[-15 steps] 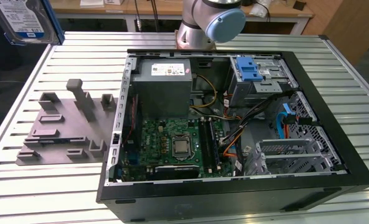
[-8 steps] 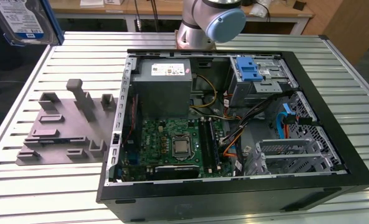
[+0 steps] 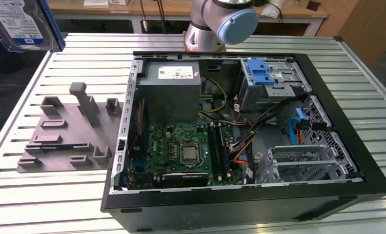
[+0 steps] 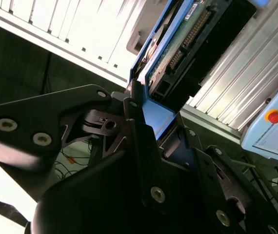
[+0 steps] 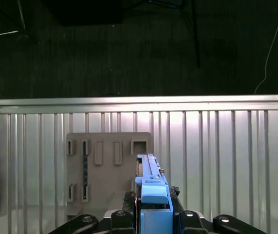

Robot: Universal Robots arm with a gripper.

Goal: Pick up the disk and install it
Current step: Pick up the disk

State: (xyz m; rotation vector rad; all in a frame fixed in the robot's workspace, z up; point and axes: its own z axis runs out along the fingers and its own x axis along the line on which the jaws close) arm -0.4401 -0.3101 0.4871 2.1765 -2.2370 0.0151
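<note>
While the gripper (image 5: 151, 219) is clamped on the blue-framed end of the disk (image 5: 150, 180), which stands on edge with its long axis running straight out, the disk hangs well off at ten o'clock from the open computer case (image 3: 232, 204).

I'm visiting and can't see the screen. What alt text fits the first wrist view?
The gripper grips the disk, seen edge-on in its blue carrier, above a slatted metal table. A grey fixture plate with slots lies on the table beyond the disk; past the table's edge is dark floor.
</note>
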